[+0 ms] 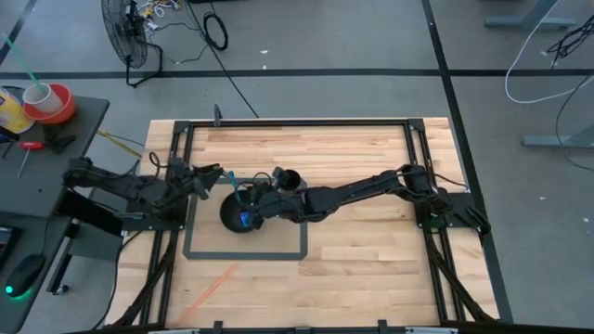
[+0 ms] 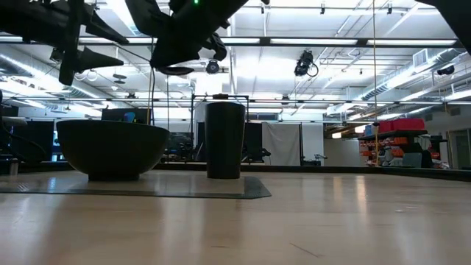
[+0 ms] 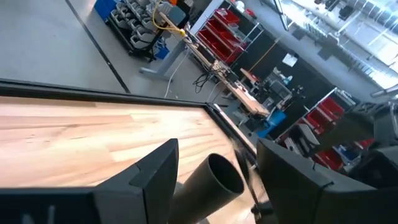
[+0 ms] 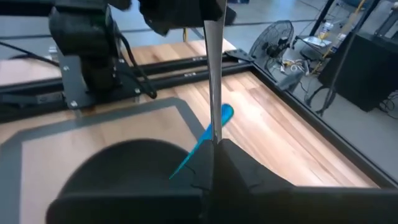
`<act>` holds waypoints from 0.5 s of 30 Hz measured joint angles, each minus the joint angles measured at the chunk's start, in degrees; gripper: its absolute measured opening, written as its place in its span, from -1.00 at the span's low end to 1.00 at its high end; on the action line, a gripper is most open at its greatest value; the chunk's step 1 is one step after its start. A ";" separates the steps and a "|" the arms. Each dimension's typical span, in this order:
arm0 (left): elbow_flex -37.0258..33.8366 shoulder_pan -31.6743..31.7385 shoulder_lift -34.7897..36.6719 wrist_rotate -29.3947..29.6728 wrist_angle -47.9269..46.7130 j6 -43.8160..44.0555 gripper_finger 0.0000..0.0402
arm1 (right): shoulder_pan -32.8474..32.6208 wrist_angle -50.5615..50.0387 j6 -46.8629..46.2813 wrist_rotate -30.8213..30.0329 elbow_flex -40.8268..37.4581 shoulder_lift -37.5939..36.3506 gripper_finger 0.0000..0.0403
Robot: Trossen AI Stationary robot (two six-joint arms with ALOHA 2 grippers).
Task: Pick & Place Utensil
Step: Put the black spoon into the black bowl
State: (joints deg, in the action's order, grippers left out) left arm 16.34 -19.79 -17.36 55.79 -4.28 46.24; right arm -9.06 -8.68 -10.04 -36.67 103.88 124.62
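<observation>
Two arms meet over the grey mat [image 1: 278, 254] on the desk's [image 1: 371, 269] left half in the high view. The right gripper [image 1: 249, 211] reaches in from the right edge and hangs over the bowl [image 1: 230, 221]. The left gripper [image 1: 206, 179] waits just beside the bowl, toward the left edge. A black cup [image 1: 289, 178] stands on the far side of the bowl, near it. A blue piece [image 1: 227, 175] pokes out past the bowl's rim toward the left gripper.

From the low view, bowl [image 2: 110, 151] and cup [image 2: 224, 140] stand apart on the mat [image 2: 184, 191]. Dark arm parts hang above them; which arm is which I cannot tell here.

The left wrist view shows that arm's jaws wide apart and holding nothing, with the cup [image 3: 211, 183] beyond them.

In the right wrist view, the jaws are pinched on a thin pale utensil [image 4: 214, 93] reaching out sideways toward the left gripper. The blue piece [image 4: 214, 127] slants just behind it.

Risks, as I judge them: the pinch is on a narrow strip, so the utensil could pivot or slip if swung fast. Lowering it could knock the blue piece or clip the rim and shove the bowl. The left gripper sits close enough that a wide sweep might strike it.
</observation>
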 joint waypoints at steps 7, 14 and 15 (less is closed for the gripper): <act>0.02 0.04 -4.00 1.21 6.10 -1.54 0.09 | 0.11 1.44 1.40 -1.93 0.00 0.00 -0.91; 0.04 0.04 -8.12 0.28 11.07 -1.91 -0.18 | 0.26 1.09 1.52 -4.84 0.00 -0.02 -0.91; 0.04 0.04 -8.19 -0.25 11.55 -1.93 -0.25 | 0.26 0.93 1.53 -5.30 0.00 -0.02 -0.91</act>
State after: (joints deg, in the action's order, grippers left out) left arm 16.38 -19.75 -25.55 55.54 7.27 44.31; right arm -8.80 -7.75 -8.51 -41.96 103.88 124.60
